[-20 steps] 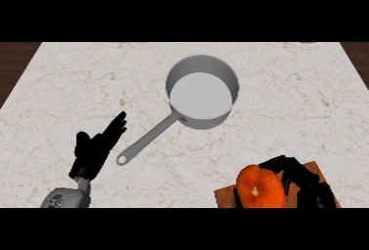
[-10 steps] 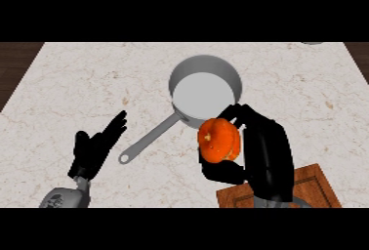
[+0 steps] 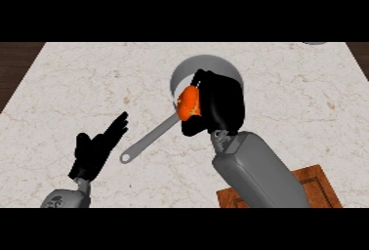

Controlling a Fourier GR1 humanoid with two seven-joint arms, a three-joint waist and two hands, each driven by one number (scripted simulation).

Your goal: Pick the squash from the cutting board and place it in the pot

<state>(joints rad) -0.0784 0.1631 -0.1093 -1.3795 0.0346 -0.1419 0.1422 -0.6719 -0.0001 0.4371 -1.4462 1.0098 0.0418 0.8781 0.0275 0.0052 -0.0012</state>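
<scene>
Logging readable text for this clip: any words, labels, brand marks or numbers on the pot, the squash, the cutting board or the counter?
None: no text, label, brand mark or number shows anywhere.
The pot, the squash held by the right robot hand, the cutting board and the counter carry no markings.

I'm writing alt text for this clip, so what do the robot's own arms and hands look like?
Both arms end in matte black hands with slim fingers and a thumb. The right hand sits on a smooth, rounded grey forearm, joined by a short, narrower grey wrist piece. Of the left arm only a grey wrist stub shows, below the left hand. No cables, markings or sleeves are visible.
</scene>
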